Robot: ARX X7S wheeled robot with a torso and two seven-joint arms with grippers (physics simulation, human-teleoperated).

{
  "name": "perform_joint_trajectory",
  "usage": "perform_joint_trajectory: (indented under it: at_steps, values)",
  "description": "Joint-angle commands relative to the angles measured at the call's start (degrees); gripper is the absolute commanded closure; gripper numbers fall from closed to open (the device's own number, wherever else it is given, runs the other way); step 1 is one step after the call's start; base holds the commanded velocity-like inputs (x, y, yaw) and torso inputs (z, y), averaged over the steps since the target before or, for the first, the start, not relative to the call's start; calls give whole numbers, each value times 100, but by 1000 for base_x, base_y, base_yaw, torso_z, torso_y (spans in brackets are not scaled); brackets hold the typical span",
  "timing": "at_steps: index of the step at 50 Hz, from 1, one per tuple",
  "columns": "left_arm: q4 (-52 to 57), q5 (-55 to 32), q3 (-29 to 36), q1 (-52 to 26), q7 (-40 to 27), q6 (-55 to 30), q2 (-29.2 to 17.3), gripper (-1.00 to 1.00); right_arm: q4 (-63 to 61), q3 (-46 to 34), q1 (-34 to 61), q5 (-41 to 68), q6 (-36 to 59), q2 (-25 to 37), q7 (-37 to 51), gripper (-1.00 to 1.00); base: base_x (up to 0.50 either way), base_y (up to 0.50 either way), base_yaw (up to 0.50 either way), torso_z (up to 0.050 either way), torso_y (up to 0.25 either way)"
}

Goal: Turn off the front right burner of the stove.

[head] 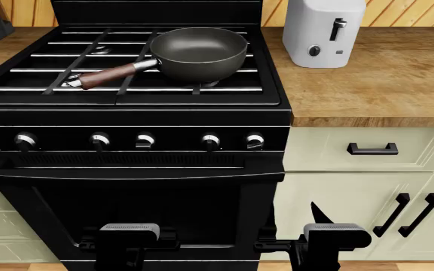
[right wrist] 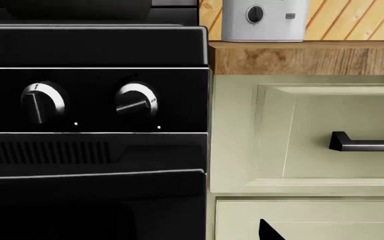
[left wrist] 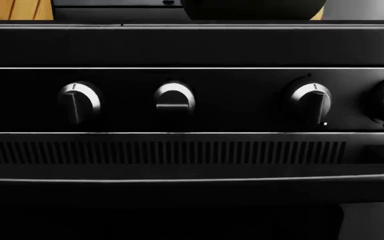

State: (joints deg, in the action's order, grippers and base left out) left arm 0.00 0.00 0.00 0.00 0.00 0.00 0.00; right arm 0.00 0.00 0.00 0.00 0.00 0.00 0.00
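- Nearest, at the bottom of the head view, are two arm ends with grey ribbed caps: the left pincer (head: 129, 240) and the right pincer (head: 334, 240). The right one's tips are wide apart, but I cannot tell if the left one's are wide or narrow.
- Both hang low in front of the stove (head: 126, 226), near the oven door.
- The stove is big, black and shiny. A strip of thin slots runs under its knobs.
- Six round knobs with silver rings sit in a row on its front.
- The far right knob (right wrist: 136, 101) has its bar tilted to one side. The knob next to it (right wrist: 41, 102) has its bar straight up and down.
- In the left wrist view one knob (left wrist: 174, 99) has its bar lying flat.
- Small marks sit by the knobs, but no words can be read.
- Right of the stove is a cream cabinet (head: 368, 186) with black bar handles.
- On top, black grate bars run side to side.
- The front right burner (head: 205, 84) is under those bars, nearest the cabinet side. A dark grey round pan (head: 199, 52) sits over it, so it hardly shows.
- The pan's brown handle (head: 108, 75) points to the front left.
- Farther back, a white toaster (head: 324, 31) stands on the wood counter (head: 368, 84).
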Motion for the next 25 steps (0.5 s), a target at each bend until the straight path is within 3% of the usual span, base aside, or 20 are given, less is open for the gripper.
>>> perform_joint_trajectory:
  at_steps: [1, 10, 25]
  values:
    - [0, -56, 64, 0, -64, 0, -57, -100, -59, -131, 11, 73, 80, 85, 122, -100, 0, 0, 0, 0, 0]
    - [136, -253, 266, -6, -156, -120, -258, -100, -856, -333, -43, 389, 843, 233, 301, -100, 0, 0, 0, 0, 0]
    - [357, -413, 418, -28, -378, -538, -390, -100, -1284, -412, -59, 647, 1165, 425, 454, -100, 0, 0, 0, -49, 3]
